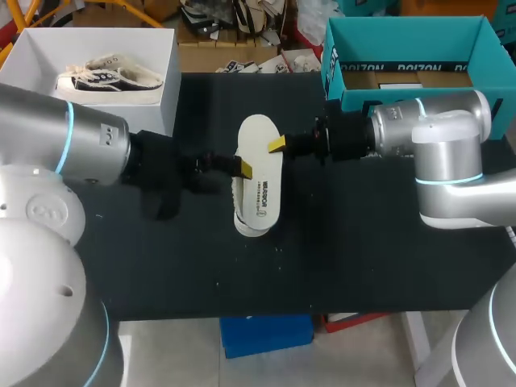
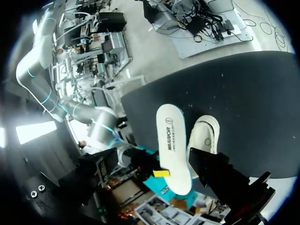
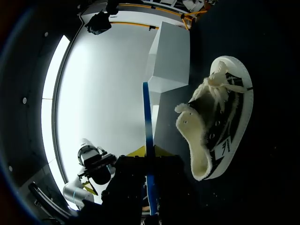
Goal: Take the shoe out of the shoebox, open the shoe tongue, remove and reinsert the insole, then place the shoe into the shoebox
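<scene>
Scanning from the left, met the white box (image 1: 168, 105) at the far left of the table (image 1: 363, 242), a second shoe (image 1: 109, 76) inside it. Followed the left arm (image 1: 89, 145) in from that side to the middle. Spotted one yellow tip at the left edge of the insole (image 1: 262, 189), about halfway along it. Found the left jaws spread wide open, but could not tell their contact with insole or shoe.

Found the insole at the table's centre, pale face up, long axis running near to far with a slight tilt. Made out the shoe (image 1: 248, 222) just beneath it, mostly hidden from above, only its near end poking out. Lay roughly parallel to the insole, fleecy opening showing toward the right jaws in the right wrist view. Could not tell touching from apart.

Found the right jaws pinching the insole at its right edge, seen edge-on between the two yellow tips in the right wrist view. Traced the right arm (image 1: 435, 121) back toward the teal box (image 1: 355, 76) at the far right, open on top. Could not settle which box counted as the shoebox.

Judged the turning relation thus: insole over the shoe and in the right arm's charge, so reinsertion would need its long axis matched to the shoe's opening, toe led in first, with the left arm nearest for steadying the shoe.
</scene>
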Available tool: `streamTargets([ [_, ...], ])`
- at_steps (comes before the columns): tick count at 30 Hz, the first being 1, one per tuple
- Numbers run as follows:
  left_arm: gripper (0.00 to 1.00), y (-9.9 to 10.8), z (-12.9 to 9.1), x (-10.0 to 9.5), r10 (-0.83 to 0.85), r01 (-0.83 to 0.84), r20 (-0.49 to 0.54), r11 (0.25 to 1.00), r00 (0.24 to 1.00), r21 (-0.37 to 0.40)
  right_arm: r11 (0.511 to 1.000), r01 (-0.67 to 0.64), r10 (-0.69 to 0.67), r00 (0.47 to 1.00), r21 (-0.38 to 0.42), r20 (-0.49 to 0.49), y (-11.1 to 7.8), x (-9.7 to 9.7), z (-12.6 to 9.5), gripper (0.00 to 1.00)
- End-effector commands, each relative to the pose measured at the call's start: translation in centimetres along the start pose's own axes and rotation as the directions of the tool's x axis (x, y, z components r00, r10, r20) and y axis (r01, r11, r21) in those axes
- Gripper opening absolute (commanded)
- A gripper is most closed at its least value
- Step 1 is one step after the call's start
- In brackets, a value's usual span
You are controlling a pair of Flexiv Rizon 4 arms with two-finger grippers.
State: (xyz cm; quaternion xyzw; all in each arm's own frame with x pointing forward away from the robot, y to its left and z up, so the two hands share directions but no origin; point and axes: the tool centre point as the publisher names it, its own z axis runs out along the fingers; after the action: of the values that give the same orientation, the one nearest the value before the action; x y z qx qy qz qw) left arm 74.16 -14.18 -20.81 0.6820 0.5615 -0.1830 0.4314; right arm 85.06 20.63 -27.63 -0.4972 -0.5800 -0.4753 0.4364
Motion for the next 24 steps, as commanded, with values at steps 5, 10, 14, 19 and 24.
streamTargets([
  [5, 1.00, 0.2, 0.4, -0.3, -0.001, 0.001, -0.124, 1.000, 0.992, 0.001, 1.000, -0.001, 0.001, 1.000, 0.002, 0.002, 0.0, 0.0, 0.0, 0.00],
  [10, 1.00, -0.1, 0.7, -0.3, 0.005, -0.004, -0.180, 1.000, 0.984, 0.005, 1.000, -0.001, 0.001, 1.000, 0.002, 0.002, 0.0, 0.0, 0.0, 0.00],
  [14, 1.00, -0.2, 1.0, -0.5, -0.047, 0.064, -0.275, 0.997, 0.960, 0.053, 1.000, -0.001, 0.001, 1.000, 0.002, 0.002, 0.0, 0.0, 0.0, 0.00],
  [19, 1.00, 0.2, 1.0, -1.4, -0.080, 0.128, -0.402, 0.987, 0.912, 0.094, 1.000, -0.001, 0.001, 1.000, 0.002, 0.002, 0.0, 0.0, 0.0, 0.00],
  [24, 1.00, 0.6, 1.0, -2.2, -0.054, 0.117, -0.463, 0.987, 0.885, 0.108, 1.000, -0.001, 0.001, 1.000, 0.002, 0.002, 0.0, 0.0, 0.0, 0.00],
])
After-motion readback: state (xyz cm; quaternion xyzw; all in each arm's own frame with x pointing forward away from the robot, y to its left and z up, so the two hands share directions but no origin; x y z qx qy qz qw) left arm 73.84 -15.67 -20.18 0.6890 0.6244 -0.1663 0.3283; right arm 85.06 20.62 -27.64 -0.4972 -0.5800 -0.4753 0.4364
